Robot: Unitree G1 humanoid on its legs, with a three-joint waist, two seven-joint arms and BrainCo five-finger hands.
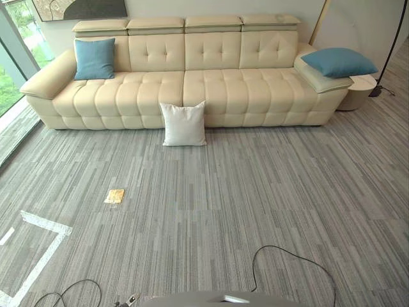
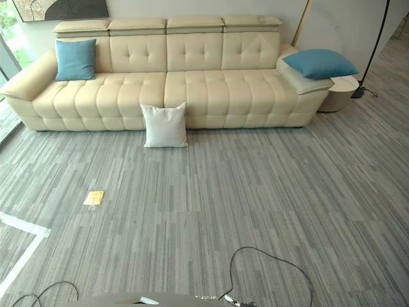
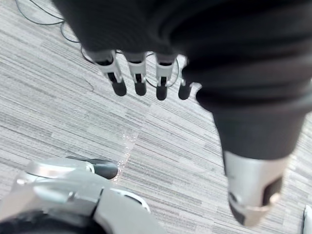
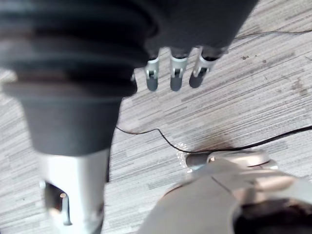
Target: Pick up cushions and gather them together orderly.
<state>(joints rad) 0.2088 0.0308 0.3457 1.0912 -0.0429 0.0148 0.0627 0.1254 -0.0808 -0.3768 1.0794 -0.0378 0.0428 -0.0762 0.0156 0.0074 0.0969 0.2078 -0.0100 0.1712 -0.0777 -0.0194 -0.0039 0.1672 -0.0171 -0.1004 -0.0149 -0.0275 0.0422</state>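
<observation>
The fingers of the left hand are seen in the left wrist view hanging straight and slack in a row, with the thumb held apart from them. Nothing is gripped, and grey striped carpet lies beneath. The right hand is shown likewise in the right wrist view: its fingers are extended and relaxed, its thumb is set to one side, and nothing is held between them.

Further out, in the head views, the carpet is spread up to a long cream sofa placed against the far wall. A white cushion is stood upright on the carpet and leaned against the sofa's front near its middle. A square blue cushion is propped upright on the seat at the sofa's left end, against the backrest and just beside the left armrest. A second blue cushion is laid flat on top of the right armrest. The three cushions are set well apart from one another.

A small flat yellow object is laid on the carpet, nearer than the white cushion and to its left. White tape lines are marked on the carpet at the near left. A low round stand is placed just beside the sofa's right end, and the dark pole of a floor lamp is seen behind it. A framed picture is hung on the wall above the sofa's left part, and a window is seen at the far left.
</observation>
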